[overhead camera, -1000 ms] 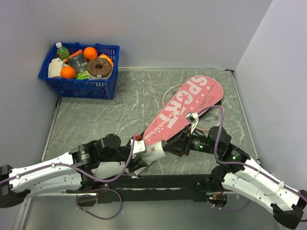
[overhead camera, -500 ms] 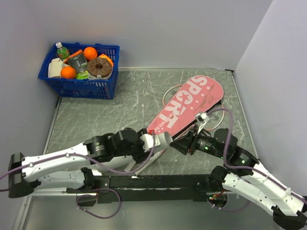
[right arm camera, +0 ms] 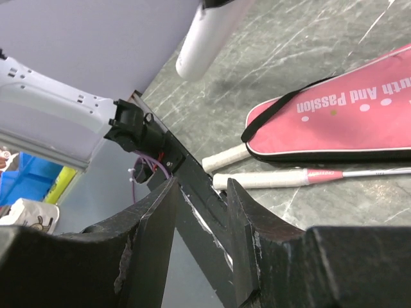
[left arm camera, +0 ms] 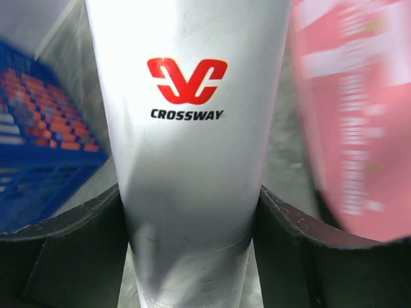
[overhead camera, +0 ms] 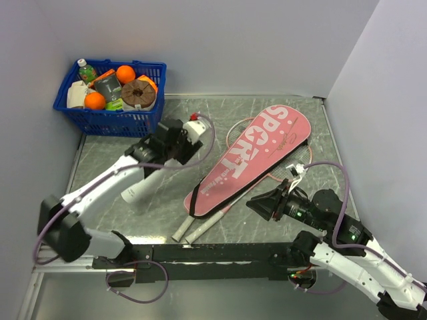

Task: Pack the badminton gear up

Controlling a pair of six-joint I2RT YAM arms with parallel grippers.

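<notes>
The grey table (overhead camera: 213,110) has a smooth top veined like marble. The largest thing on it is the long pink racket bag (overhead camera: 257,157). It is flat soft fabric with a rounded wide end, lettered "SPORT" in white and edged with a black strap. It lies diagonally at the right of the middle, with its narrow end toward the arms. In the far left corner stands the blue plastic basket (overhead camera: 110,120) with lattice walls, full of groceries, among them round oranges (overhead camera: 125,73). The two rackets (overhead camera: 200,229) lie partly under the bag. Their whitish wrapped handles stick out side by side at its narrow end, and their thin hoops show past its wide end. The white tube (left arm camera: 186,160) is a smooth, glossy cylinder with a red logo and the word "CROSSWAY". It is lifted over the table, between the basket and the bag. The left gripper (left arm camera: 191,244) holds it, with the black fingers pressed against both sides of the tube. The right gripper (right arm camera: 199,224) hovers high near the front edge, beside the bag. Its scuffed black fingers are a little parted and nothing is between them.
</notes>
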